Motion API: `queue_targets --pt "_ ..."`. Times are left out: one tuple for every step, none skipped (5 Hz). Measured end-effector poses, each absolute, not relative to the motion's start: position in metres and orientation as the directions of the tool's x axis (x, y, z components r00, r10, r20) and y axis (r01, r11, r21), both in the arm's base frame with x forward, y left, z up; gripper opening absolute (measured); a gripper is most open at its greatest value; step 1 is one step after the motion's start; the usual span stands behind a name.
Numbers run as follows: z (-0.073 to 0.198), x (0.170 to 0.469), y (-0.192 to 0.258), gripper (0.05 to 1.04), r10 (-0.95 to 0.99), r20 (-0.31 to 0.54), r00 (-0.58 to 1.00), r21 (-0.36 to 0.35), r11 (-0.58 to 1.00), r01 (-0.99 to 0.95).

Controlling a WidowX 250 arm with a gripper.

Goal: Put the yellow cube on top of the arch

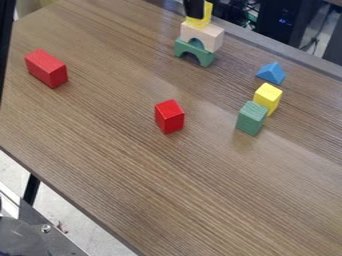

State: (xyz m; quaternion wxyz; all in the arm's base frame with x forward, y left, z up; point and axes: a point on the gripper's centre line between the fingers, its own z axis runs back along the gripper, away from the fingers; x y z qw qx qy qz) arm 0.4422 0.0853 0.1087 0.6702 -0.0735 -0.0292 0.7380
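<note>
The black gripper (194, 9) hangs at the top edge, in front of a yellow block (208, 12) and partly covering it. That block's lower end is at the top of a pale wooden arch (209, 36); whether it rests there I cannot tell. Beneath the pale piece stands a green arch (202, 57). Another yellow block (268, 96), cube-like, is on the table at the right, right behind a green block (252, 118).
On the brown table (133, 170) a red block (169, 116) stands near the middle and a longer red block (47, 68) lies at the left. A blue triangular block (272, 73) is near the back edge at the right.
</note>
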Motion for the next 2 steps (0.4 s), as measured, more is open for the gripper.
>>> queue_targets --pt "0.109 0.442 0.085 1.000 0.994 -0.069 -0.086 -0.142 -0.095 -0.985" --pt "0.119 0.446 0.083 1.000 0.993 -0.086 -0.078 -0.159 -0.091 -0.983"
